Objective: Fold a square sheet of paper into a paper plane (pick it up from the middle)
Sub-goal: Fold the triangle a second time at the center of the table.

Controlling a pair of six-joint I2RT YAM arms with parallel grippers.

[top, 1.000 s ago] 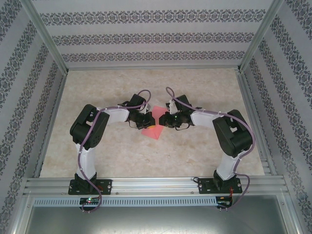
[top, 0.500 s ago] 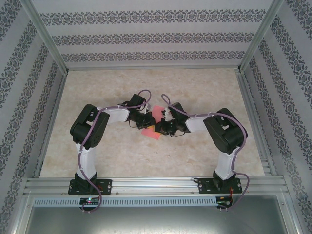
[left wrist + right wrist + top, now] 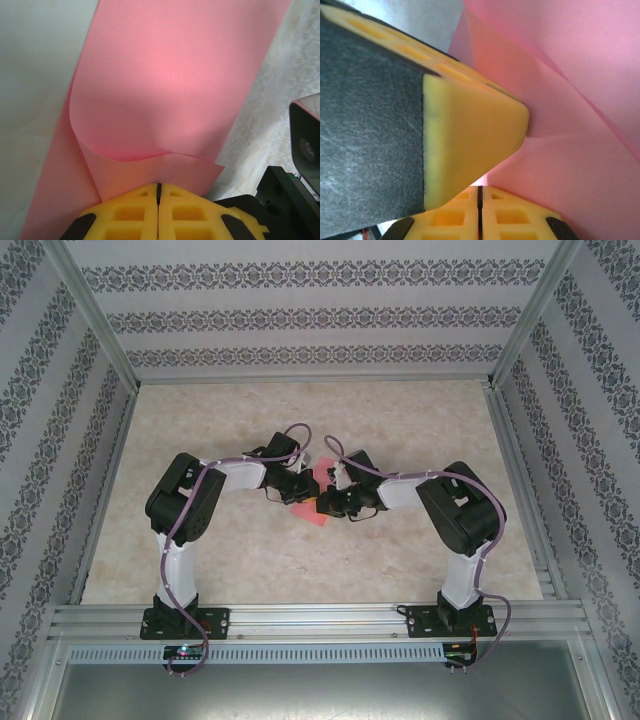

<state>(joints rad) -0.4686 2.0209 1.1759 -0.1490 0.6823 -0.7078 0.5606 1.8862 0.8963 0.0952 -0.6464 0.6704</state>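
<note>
Sheet (image 3: 322, 473) is mid-tabletop (image 3: 400, 560), pink, partly folded, held between the two arms. Left end effector (image 3: 303, 490) comes in from the left and right end effector (image 3: 326, 503) from the right. Their tips nearly meet over the sheet's middle. A corner of the sheet pokes out toward the near side below them.

Left wrist view: left end effector (image 3: 158, 192) has its yellow fingers (image 3: 125, 215) pressed together, seam closed, clamped on the sheet's (image 3: 170, 75) near edge. Just above the tips the top layer curls over in a soft roll and laps a lower layer. It is not pressed flat. Pale tabletop shows on either side.

Right wrist view: right end effector (image 3: 480, 192) also has its fingers together, seam closed. The sheet (image 3: 570, 90) runs right down into the tips, so it reads as clamped on the sheet. One finger of the left end effector (image 3: 470, 120) sits just above, its tip against the sheet. Straight creases cross the sheet diagonally, with layers overlapping.
</note>
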